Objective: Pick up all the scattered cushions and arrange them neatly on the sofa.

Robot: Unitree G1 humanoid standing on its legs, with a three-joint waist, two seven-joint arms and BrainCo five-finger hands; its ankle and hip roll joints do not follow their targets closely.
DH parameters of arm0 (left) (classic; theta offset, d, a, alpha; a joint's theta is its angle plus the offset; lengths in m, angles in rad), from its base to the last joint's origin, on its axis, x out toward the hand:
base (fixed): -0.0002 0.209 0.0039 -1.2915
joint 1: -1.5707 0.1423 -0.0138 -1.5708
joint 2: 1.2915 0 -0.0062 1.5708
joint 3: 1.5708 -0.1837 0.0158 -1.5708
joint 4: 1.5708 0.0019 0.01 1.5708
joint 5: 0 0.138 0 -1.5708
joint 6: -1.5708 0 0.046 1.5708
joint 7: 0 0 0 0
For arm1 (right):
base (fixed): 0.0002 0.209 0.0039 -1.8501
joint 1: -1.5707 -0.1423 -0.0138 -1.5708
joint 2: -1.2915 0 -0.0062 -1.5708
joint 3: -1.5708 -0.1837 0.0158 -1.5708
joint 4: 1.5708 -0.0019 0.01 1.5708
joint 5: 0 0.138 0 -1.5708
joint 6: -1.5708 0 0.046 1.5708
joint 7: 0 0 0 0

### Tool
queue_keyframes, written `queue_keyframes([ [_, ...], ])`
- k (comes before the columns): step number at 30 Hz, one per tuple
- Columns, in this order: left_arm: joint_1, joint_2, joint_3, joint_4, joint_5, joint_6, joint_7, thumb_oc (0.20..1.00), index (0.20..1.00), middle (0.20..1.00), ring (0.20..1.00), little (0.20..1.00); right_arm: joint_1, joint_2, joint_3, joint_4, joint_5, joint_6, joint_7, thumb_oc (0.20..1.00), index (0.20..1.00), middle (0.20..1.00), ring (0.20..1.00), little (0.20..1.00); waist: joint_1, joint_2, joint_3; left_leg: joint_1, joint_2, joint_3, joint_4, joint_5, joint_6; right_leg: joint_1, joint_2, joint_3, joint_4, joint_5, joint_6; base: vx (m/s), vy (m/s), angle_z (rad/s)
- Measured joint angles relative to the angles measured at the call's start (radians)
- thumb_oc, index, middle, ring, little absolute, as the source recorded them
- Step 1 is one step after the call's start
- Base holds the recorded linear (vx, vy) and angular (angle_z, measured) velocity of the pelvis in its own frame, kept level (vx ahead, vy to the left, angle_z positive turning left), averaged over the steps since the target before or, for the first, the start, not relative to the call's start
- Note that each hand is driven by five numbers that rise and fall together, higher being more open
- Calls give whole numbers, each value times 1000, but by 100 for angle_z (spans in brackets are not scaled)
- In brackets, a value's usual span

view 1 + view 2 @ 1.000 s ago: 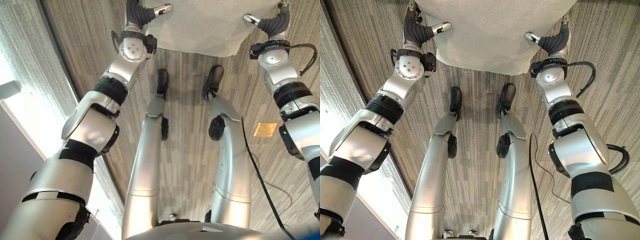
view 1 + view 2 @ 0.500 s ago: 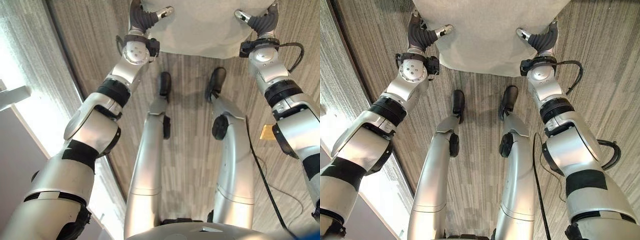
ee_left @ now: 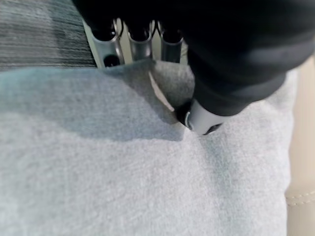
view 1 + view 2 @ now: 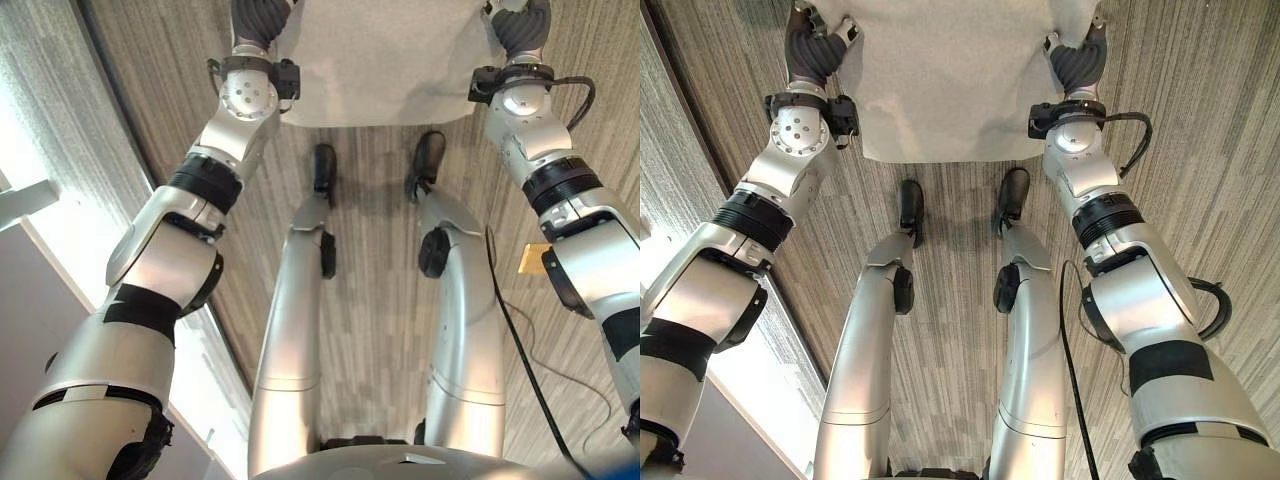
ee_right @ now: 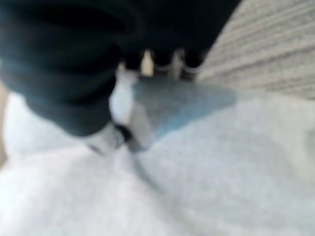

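A light grey cushion [image 4: 950, 80] hangs above the striped carpet, held between my two hands. My left hand [image 4: 815, 50] grips its left edge and my right hand [image 4: 1080, 55] grips its right edge. In the left wrist view the thumb [image 3: 202, 118] presses on top of the cushion [image 3: 123, 172] while the fingers [image 3: 140, 46] curl under its edge. The right wrist view shows the same pinch, with the thumb [image 5: 106, 137] on the grey cloth [image 5: 221, 172]. A beige seamed surface [image 3: 300, 147] shows just beyond the cushion.
Grey striped carpet [image 4: 380, 330] runs under the cushion. A pale panel and a bright strip [image 4: 40, 230] line the left side. A small yellow tag [image 4: 530, 258] lies on the carpet at the right.
Both hands have moved farther forward with the cushion, which now reaches slightly lower in the eye views, its near edge straighter. The grip on both sides has tightened.
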Motion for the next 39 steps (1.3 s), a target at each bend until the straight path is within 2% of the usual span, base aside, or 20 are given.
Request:
queue_keyframes([
  [4,21,-3,59,-78,-1,0,1,200,200,200,200,200,12,-17,-54,-57,-2,0,0,200,200,200,200,200,-4,-1,5,60,0,-1,-144,70,-6,54,7,-3,-128,59,-2,-36,1,1],
  [5,38,-8,59,-78,0,0,1,200,200,200,200,200,30,-15,-52,-59,-2,0,0,200,200,200,200,200,-5,-1,5,85,0,-3,-162,74,-6,78,8,-4,-141,62,-4,-49,-9,4],
  [9,191,-32,111,-188,6,0,0,200,200,200,200,200,202,-11,-74,-190,-35,1,6,200,200,200,200,200,-33,-2,9,296,4,-12,-284,98,-10,283,7,-29,-233,68,-7,-35,6,4],
  [11,294,-37,144,-307,23,-13,-1,200,200,200,200,200,329,1,-146,-296,-85,-14,10,200,200,200,200,200,-42,-3,-42,347,3,-17,-324,98,-10,332,6,-32,-261,55,10,-7,3,2],
  [13,351,-56,175,-406,50,-22,-6,200,200,200,200,200,400,34,-224,-381,-100,-21,12,200,200,200,200,200,-55,-3,6,494,2,-24,-388,122,-11,475,5,-44,-311,73,2,-7,1,2],
  [16,449,-97,177,-465,97,-46,-8,200,200,200,200,200,511,61,-246,-437,-124,-70,14,200,200,200,200,200,-58,-5,-123,525,2,-33,-426,118,-17,507,8,-53,-345,64,13,-85,6,-1],
  [18,487,-93,180,-494,128,-62,-20,200,200,200,200,200,553,59,-254,-466,-135,-95,16,200,200,200,200,200,-65,-5,-130,570,5,-32,-430,119,-13,554,7,-62,-349,64,13,12,-22,4],
  [22,553,-104,203,-517,140,-66,-42,200,200,200,200,200,590,73,-260,-477,-158,-96,27,200,200,200,200,200,-60,-5,-137,719,5,-39,-522,137,-13,685,9,-65,-405,60,21,31,-17,0],
  [26,718,-122,211,-566,140,-63,-58,200,200,200,200,200,767,121,-256,-554,-164,-93,49,200,200,200,200,200,-55,-5,-140,947,19,-42,-649,151,-19,894,22,-81,-483,46,25,162,-41,-1],
  [28,837,-138,206,-580,140,-62,-79,200,200,200,200,200,894,138,-249,-581,-167,-90,76,200,200,200,200,200,-55,-4,-142,1105,35,-47,-729,162,-16,1048,42,-87,-551,50,24,142,-41,-5],
  [29,888,-147,199,-579,140,-60,-89,200,200,200,200,200,948,141,-239,-581,-179,-87,89,200,200,200,200,200,-55,-1,-169,1161,38,-50,-759,161,-16,1108,49,-92,-584,46,29,168,-53,1],
  [30,918,-143,201,-580,140,-60,-95,200,200,200,200,200,973,139,-241,-583,-185,-86,102,200,200,200,200,200,-63,2,-205,1167,46,-53,-767,156,-16,1119,51,-101,-599,42,32,240,-81,5],
  [34,1048,-147,205,-615,140,-46,-138,200,200,200,200,200,1083,139,-272,-623,-217,-67,155,200,200,200,200,200,-71,1,-216,1341,59,-45,-829,159,-18,1319,72,-111,-711,57,27,107,-48,-1],
  [36,1066,-143,199,-615,140,-42,-148,200,200,200,200,200,1094,139,-275,-622,-223,-67,156,200,200,200,200,200,-74,0,-260,1341,61,-42,-831,157,-20,1326,75,-111,-728,57,31,154,-86,0],
  [37,1073,-144,218,-620,141,-38,-166,200,200,200,200,200,1097,140,-301,-629,-230,-65,178,200,200,200,200,200,-74,5,-259,1363,70,-39,-837,147,-31,1351,88,-110,-744,63,28,84,-30,-4],
  [39,1111,-140,214,-620,141,-21,-174,200,200,200,200,200,1140,140,-313,-637,-240,-54,194,200,200,200,200,200,-76,-6,-266,1427,72,-33,-845,149,-31,1433,90,-111,-790,74,27,89,-32,-4],
])
